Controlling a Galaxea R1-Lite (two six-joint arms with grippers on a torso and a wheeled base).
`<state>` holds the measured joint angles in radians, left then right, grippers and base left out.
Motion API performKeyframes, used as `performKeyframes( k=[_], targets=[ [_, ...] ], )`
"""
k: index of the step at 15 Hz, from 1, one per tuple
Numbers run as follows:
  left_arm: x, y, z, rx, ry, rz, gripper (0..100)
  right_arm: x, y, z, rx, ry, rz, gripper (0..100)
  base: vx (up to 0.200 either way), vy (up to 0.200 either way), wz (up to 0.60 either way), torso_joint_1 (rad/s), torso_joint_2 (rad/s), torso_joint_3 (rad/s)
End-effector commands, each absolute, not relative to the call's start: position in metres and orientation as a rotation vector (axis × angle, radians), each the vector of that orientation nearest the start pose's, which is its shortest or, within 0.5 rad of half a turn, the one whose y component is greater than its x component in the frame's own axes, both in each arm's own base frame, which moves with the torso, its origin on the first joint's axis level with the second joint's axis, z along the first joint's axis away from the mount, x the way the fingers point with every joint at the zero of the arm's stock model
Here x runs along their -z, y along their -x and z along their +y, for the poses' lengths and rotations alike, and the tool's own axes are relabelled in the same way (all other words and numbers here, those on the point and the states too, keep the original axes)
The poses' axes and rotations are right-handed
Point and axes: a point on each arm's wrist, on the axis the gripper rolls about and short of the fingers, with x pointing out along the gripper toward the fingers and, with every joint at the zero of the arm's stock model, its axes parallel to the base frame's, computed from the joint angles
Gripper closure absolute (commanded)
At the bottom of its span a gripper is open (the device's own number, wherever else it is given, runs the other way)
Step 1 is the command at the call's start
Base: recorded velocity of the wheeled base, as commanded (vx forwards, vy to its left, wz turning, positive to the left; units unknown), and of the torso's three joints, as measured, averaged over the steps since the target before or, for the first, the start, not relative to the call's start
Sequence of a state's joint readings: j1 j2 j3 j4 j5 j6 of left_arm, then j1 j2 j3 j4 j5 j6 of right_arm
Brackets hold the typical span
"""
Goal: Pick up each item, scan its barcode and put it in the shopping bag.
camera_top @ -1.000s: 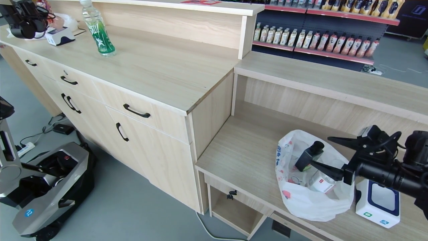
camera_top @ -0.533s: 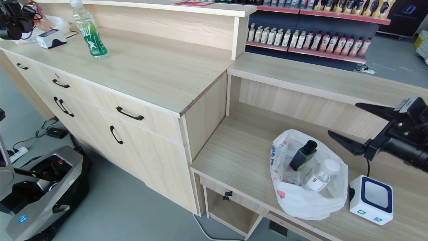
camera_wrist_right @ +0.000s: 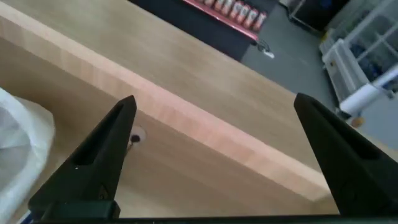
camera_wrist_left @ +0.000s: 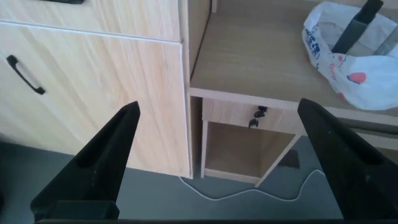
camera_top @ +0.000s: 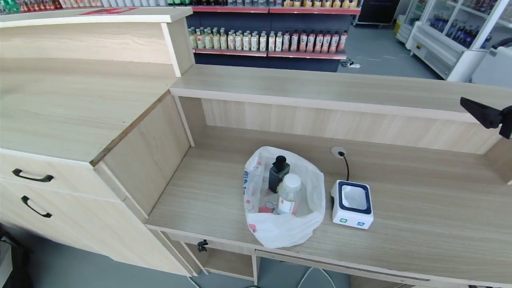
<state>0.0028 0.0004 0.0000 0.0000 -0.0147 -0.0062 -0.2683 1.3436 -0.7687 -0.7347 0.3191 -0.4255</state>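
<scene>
Left tool [camera_wrist_left: 217,165] and right tool [camera_wrist_right: 217,155] both released, empty. Shopping bag [camera_top: 280,234] stood open on worktop [camera_top: 420,208] just beside scanner [camera_top: 352,200], likely for a short carry after scanning. Dark bottle [camera_top: 278,174] and white-capped bottle [camera_top: 289,192] lay inside, touching, apparently already bagged.

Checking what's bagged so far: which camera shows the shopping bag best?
Head view: the whole shopping bag lies open on the counter, black bottle and white-capped bottle inside. Left wrist view catches part of the bag; right wrist view a white edge.
</scene>
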Motion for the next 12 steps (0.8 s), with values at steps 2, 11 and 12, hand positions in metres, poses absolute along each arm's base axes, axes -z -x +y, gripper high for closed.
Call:
performKeyframes(
  k=[2,11,12],
  targets=[
    [-0.075,0.023,0.000,0.011,0.006,0.000,0,-0.257,-0.173,-0.068,0.219,0.392,0.020,0,0.000,0.000,-0.60,-0.137,0.35,0.215],
    [-0.075,0.023,0.000,0.011,0.008,0.000,0,-0.093,-0.013,-0.003,0.139,0.146,0.260,0,0.000,0.000,-0.13,-0.087,0.24,0.151],
    [-0.075,0.023,0.000,0.012,0.008,0.000,0,-0.076,0.006,-0.003,0.185,0.155,0.275,0,0.000,0.000,0.00,0.000,0.00,0.000]
  ],
)
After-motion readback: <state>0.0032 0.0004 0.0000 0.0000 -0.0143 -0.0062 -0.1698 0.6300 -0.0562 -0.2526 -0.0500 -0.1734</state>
